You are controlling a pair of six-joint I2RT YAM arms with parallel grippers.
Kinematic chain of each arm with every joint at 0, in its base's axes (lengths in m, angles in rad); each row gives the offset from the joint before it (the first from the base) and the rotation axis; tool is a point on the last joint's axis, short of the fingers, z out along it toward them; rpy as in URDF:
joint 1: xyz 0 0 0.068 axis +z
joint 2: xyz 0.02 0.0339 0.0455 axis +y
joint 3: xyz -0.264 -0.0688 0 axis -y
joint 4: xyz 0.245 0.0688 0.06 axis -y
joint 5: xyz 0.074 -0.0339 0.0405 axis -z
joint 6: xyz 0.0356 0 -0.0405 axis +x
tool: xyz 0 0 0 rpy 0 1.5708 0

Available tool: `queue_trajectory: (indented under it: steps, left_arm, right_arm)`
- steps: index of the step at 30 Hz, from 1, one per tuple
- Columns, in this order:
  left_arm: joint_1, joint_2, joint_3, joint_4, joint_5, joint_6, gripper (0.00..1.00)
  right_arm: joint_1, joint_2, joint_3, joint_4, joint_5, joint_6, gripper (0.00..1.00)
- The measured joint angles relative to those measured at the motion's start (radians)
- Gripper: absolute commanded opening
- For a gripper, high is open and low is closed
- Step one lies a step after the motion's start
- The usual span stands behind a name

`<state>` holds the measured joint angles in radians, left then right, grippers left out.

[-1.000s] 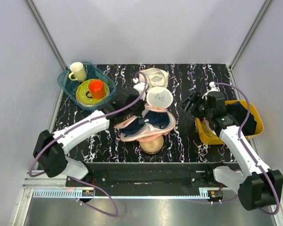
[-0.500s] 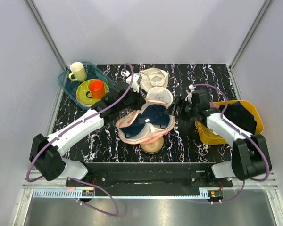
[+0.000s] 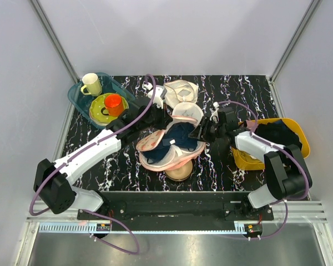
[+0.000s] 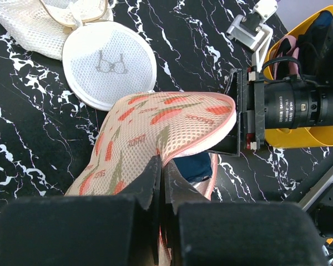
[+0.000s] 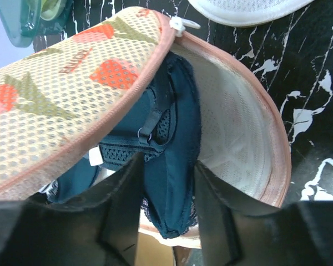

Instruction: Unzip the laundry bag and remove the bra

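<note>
The laundry bag point(image 3: 158, 158) lies unzipped at the table's middle, salmon-pink with orange-and-green marks and pale inside. My left gripper point(image 3: 164, 122) is shut on its upper flap point(image 4: 150, 124) and holds it lifted; the jaws point(image 4: 162, 169) pinch the fabric. A dark navy bra point(image 3: 180, 137) lies inside the bag and shows under the flap in the left wrist view point(image 4: 195, 165). My right gripper point(image 3: 198, 133) is open at the bag's mouth. Its fingers point(image 5: 169, 191) stand on either side of a bra cup point(image 5: 175, 149), between the flap point(image 5: 61, 83) and the pale lining point(image 5: 238, 138).
A round white mesh disc point(image 3: 187, 112) and a mesh pouch with beige cloth point(image 3: 180, 88) lie behind the bag. A tan dome bowl point(image 3: 178, 170) sits under its near edge. A teal tray point(image 3: 75, 97) with cups stands back left, a yellow bin point(image 3: 299, 128) with dark cloth at right.
My right gripper has moved left from the yellow bin to the bag's mouth, around the bra cup. My left gripper has lifted the flap and holds it raised.
</note>
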<state>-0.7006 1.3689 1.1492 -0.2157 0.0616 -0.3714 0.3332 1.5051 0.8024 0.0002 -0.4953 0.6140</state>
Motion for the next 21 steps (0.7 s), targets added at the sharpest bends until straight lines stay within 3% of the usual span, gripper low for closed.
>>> queue_trajectory:
  steps: [1, 5, 7, 8, 9, 13, 17, 20, 21]
  left_arm:
    - [0.0, -0.004, 0.0, 0.0, 0.0, 0.0, 0.0]
    - [0.0, -0.024, -0.009, 0.006, -0.001, 0.0, 0.0]
    - [0.002, -0.04, -0.023, 0.008, -0.001, 0.0, 0.0]
    - [0.003, -0.047, -0.029, 0.008, -0.001, -0.001, 0.0]
    - [0.005, -0.053, -0.033, 0.008, -0.001, -0.001, 0.0]
    - [0.007, -0.067, -0.043, 0.01, 0.0, -0.004, 0.0]
    - [0.008, -0.077, -0.054, 0.022, 0.005, -0.007, 0.0]
    - [0.008, -0.082, -0.064, 0.03, 0.007, -0.011, 0.0]
    - [0.008, -0.082, -0.064, 0.029, 0.007, -0.012, 0.0]
  right_arm:
    - [0.003, 0.003, -0.002, 0.006, -0.004, 0.005, 0.3]
    - [0.009, 0.002, -0.011, 0.021, -0.003, 0.016, 0.23]
    - [0.009, -0.007, -0.021, 0.02, 0.002, 0.019, 0.33]
    - [0.009, -0.014, -0.025, 0.017, 0.006, 0.018, 0.54]
    - [0.009, -0.023, -0.028, 0.012, 0.008, 0.016, 0.61]
    - [0.011, -0.032, -0.043, 0.02, 0.032, 0.008, 0.63]
    - [0.012, -0.018, -0.097, 0.063, 0.029, 0.021, 0.47]
    - [0.012, -0.008, -0.122, 0.082, 0.024, 0.04, 0.18]
    - [0.012, -0.008, -0.123, 0.084, 0.022, 0.047, 0.0]
